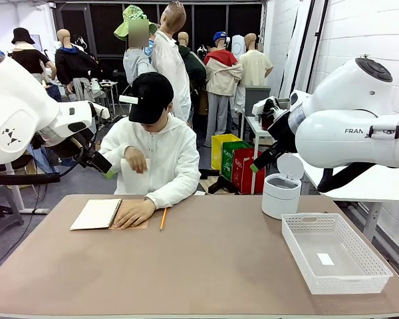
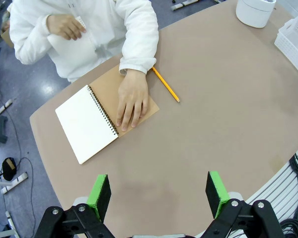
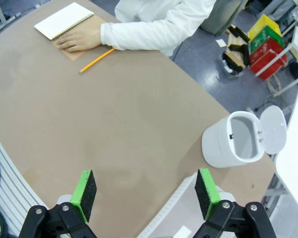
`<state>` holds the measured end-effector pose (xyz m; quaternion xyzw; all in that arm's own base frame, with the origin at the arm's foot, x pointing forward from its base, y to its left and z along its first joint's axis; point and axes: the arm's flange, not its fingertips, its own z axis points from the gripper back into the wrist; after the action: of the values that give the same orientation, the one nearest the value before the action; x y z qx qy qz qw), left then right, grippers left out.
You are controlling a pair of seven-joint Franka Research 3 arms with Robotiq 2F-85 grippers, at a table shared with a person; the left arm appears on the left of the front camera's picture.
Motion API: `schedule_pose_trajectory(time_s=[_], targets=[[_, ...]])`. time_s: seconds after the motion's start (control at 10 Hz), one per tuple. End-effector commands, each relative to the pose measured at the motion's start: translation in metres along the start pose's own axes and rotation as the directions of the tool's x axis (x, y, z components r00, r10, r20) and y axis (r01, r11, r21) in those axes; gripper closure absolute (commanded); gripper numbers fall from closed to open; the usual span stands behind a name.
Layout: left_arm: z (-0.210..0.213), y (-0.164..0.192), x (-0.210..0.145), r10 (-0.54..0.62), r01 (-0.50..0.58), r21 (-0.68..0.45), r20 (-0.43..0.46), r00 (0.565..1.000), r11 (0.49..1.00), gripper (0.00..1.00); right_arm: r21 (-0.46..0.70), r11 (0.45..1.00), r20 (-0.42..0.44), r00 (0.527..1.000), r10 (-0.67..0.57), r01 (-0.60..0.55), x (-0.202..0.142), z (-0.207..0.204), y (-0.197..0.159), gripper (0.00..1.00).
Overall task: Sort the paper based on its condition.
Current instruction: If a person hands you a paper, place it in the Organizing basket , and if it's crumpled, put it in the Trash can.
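Past table (image 2: 213, 99), paper (image 2: 72, 47) far from left hand (image 2: 158, 191).

Front camera: at my edge of the table (image 1: 206, 279), between my arms, facing the person (image 1: 153, 156) at the far edge; most of the top is in frame.

Left wrist camera: well above the table's left part, looking down past my left gripper (image 2: 157, 184) onto the notebook (image 2: 87, 124) and pencil (image 2: 165, 84).

Right wrist camera: well above the right part, looking down past my right gripper (image 3: 145, 181), bin (image 3: 233, 141) near.

All three share the notebook, the pencil and the person's hand (image 2: 133, 99) on the cover.
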<state>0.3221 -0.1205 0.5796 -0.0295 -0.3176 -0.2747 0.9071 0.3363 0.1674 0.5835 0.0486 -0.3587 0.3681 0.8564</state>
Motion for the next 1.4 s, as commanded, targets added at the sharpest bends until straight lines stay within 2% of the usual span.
schedule_pose_trajectory(time_s=[0.0, 1.3], targets=[[-0.0012, 0.0005, 0.0003, 0.003, -0.003, -0.001, 0.002, 1.000, 1.000, 0.00, 0.004, 1.000, 0.001, 1.000, -0.002, 0.002, -0.0002, -0.0006, -0.0004, 0.00], [-0.0012, 0.0005, 0.0003, 0.003, -0.003, -0.001, 0.002, 1.000, 1.000, 0.00, 0.004, 1.000, 0.001, 1.000, -0.002, 0.002, -0.0002, -0.0006, -0.0004, 0.00]])
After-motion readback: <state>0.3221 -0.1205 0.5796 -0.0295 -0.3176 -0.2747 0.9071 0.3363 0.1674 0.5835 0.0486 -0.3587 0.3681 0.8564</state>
